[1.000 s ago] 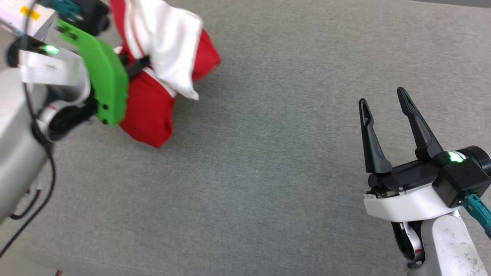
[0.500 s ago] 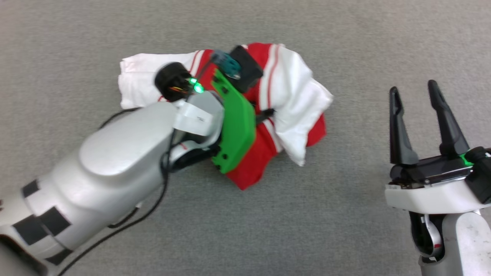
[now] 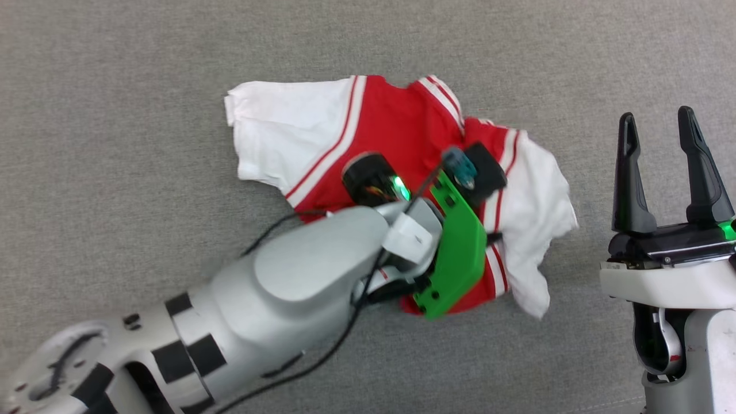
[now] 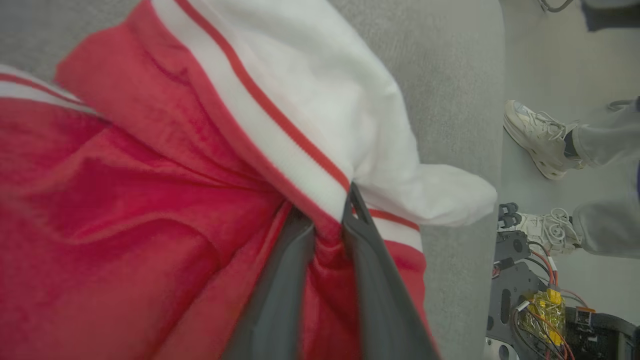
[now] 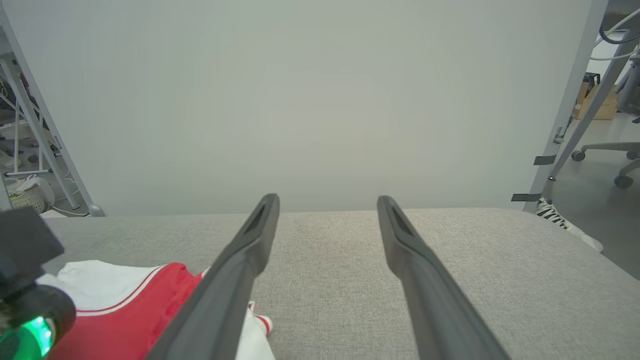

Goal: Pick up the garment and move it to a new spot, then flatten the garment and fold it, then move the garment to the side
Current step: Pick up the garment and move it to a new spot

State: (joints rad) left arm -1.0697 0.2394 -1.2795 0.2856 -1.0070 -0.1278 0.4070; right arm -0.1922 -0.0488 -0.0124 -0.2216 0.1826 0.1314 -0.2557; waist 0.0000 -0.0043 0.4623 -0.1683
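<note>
Garment (image 3: 397, 121) at centre of head view, crumpled on gray surface (image 3: 144, 144). Red body up, one white sleeve spread toward upper left, second white sleeve bunched at centre right, striped trim along both. Pale left arm (image 3: 299, 293) reaching in from lower left, green plate (image 3: 457, 253) on its wrist over lower middle of the red cloth. Left gripper (image 3: 493, 237) mostly hidden under plate, just a dark finger stub poking right at the sleeve seam. Right gripper (image 3: 657, 123) at right edge, fingers pointing up frame, spread wide, empty, near the bunched sleeve but apart from it.

Left wrist view: left gripper (image 4: 327, 215) rising from bottom centre, fingers nearly together, clamped on a fold of the garment (image 4: 125, 210) right at the striped seam. Red fabric across left and centre, white sleeve at upper centre draping down to right. Edge of gray surface at right; past it, a person's two pale shoes (image 4: 537, 137) and gray trouser legs (image 4: 605, 135) at right edge. Exposed wiring (image 4: 540, 310) at lower right.

Right wrist view: right gripper (image 5: 327, 200) up from bottom centre, open, empty, over bare gray surface. Garment (image 5: 135, 305) at lower left, red with white sleeve, partly behind one finger. Blurred left wrist with green light (image 5: 30, 330) in lower left corner. Pale wall (image 5: 320, 100) across top, chair base (image 5: 602, 160) and striped shoe (image 5: 555, 215) far right.
</note>
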